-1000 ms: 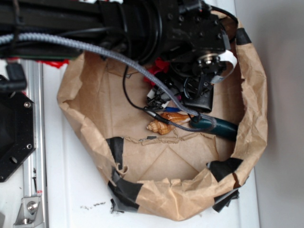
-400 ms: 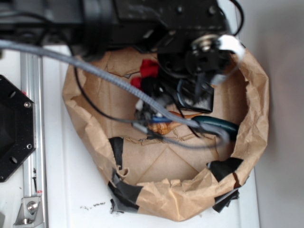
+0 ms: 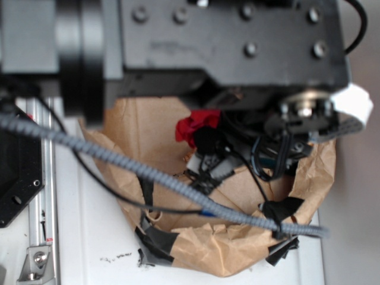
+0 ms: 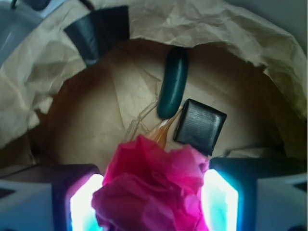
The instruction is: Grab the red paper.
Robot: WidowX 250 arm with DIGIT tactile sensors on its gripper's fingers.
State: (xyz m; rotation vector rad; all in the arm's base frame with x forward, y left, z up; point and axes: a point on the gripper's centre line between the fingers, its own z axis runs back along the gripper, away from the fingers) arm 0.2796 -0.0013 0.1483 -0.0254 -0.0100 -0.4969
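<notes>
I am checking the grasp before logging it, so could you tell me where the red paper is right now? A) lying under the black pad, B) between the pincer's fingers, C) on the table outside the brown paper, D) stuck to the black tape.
B: the wrist view shows the red paper bunched between the two fingers of the pincer, above the brown paper and clear of the black pad.

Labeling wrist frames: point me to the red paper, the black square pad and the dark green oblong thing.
red paper [image 4: 154,187], wrist view, middle of the crumpled wad between the fingers.
black square pad [image 4: 199,126], wrist view, centre of its top face.
dark green oblong thing [image 4: 173,83], wrist view, mid-length of its body.
</notes>
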